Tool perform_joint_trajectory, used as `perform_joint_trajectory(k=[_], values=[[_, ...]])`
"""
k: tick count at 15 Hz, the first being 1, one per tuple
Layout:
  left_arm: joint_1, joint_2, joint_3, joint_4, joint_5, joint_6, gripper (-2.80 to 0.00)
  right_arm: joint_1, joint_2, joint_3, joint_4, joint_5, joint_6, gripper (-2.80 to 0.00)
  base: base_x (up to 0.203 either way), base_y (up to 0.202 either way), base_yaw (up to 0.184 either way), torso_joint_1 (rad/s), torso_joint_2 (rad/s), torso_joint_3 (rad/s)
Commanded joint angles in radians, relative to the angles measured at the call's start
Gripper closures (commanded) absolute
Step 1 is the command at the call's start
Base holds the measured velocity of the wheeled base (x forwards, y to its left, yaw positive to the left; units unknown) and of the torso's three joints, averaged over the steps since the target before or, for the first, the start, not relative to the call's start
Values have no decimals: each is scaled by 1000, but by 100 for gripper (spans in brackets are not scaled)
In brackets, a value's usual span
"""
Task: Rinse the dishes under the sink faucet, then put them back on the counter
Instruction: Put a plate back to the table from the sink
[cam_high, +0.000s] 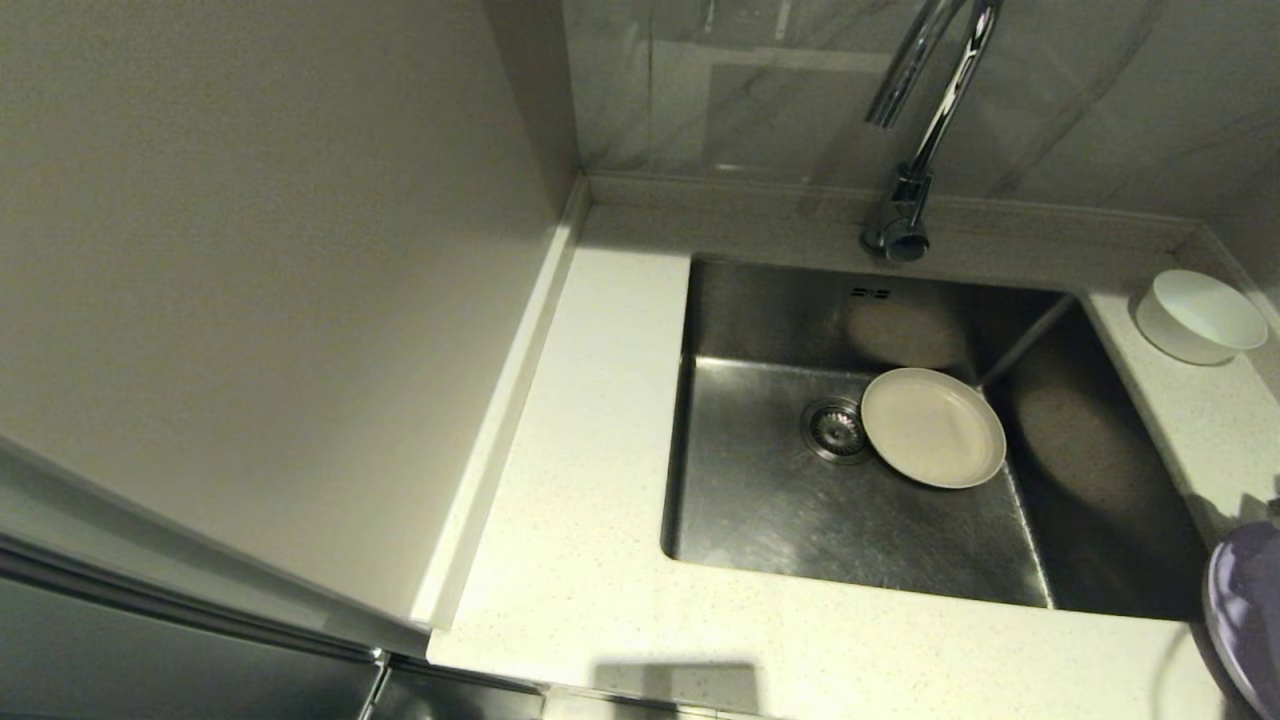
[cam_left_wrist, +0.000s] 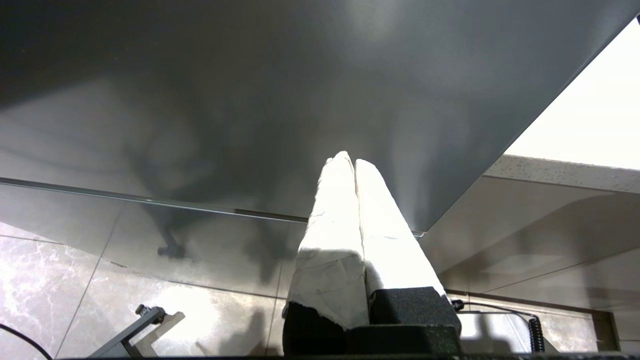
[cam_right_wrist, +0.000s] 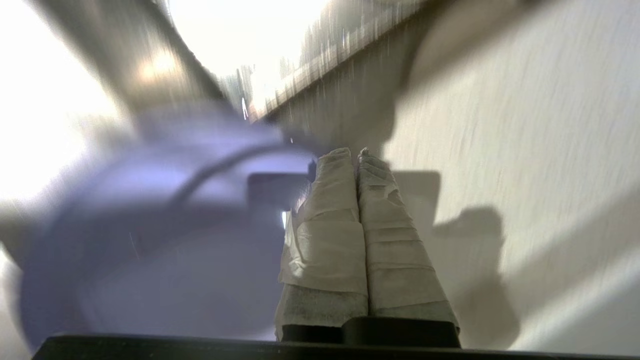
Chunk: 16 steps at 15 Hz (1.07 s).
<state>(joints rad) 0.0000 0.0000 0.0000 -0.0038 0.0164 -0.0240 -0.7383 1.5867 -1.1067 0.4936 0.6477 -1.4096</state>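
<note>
The beige plate (cam_high: 933, 427) lies flat on the floor of the steel sink (cam_high: 760, 520), its rim next to the drain strainer (cam_high: 835, 428). Behind the basin rises the chrome faucet (cam_high: 915, 120); no water shows. The white bowl (cam_high: 1198, 315) stands on the counter (cam_high: 580, 480) at the far right. The lavender plate (cam_high: 1245, 620) shows tilted at the right edge of the head view. In the right wrist view my right gripper (cam_right_wrist: 354, 152) is shut, its taped fingers closed on nothing beside the rim of the lavender plate (cam_right_wrist: 150, 225). My left gripper (cam_left_wrist: 349, 159) is shut on nothing, low beside the cabinet front.
A tall pale panel (cam_high: 250, 250) walls off the counter's left side. Grey marbled tiles (cam_high: 760, 90) back the low raised edge behind the faucet. The strip of counter right of the sink (cam_high: 1200, 430) is narrow.
</note>
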Motion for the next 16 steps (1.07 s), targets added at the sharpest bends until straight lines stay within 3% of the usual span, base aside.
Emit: perform_joint_trajectory(k=[1, 3, 7, 10, 13, 14, 16], values=[[0, -2, 0, -1, 0, -1, 0, 152, -32, -55, 4, -45, 190, 0, 0, 0, 0, 0, 0, 0], [0, -2, 0, -1, 0, -1, 0, 303, -61, -83, 5, -167, 348, 0, 0, 0, 0, 0, 0, 0], [0, -2, 0, -1, 0, -1, 0, 530, -44, -102, 5, -426, 468, 0, 0, 0, 0, 0, 0, 0], [0, -2, 0, -1, 0, -1, 0, 639, 45, -133, -1, -463, 538, 0, 0, 0, 0, 0, 0, 0], [0, -2, 0, -1, 0, -1, 0, 752, 158, -228, -3, -508, 703, 0, 0, 0, 0, 0, 0, 0], [0, -2, 0, -1, 0, -1, 0, 782, 200, -261, -5, -533, 766, -280, 0, 0, 0, 0, 0, 0], [0, -2, 0, -1, 0, -1, 0, 810, 270, -293, -65, -561, 860, -280, 0, 0, 0, 0, 0, 0]])
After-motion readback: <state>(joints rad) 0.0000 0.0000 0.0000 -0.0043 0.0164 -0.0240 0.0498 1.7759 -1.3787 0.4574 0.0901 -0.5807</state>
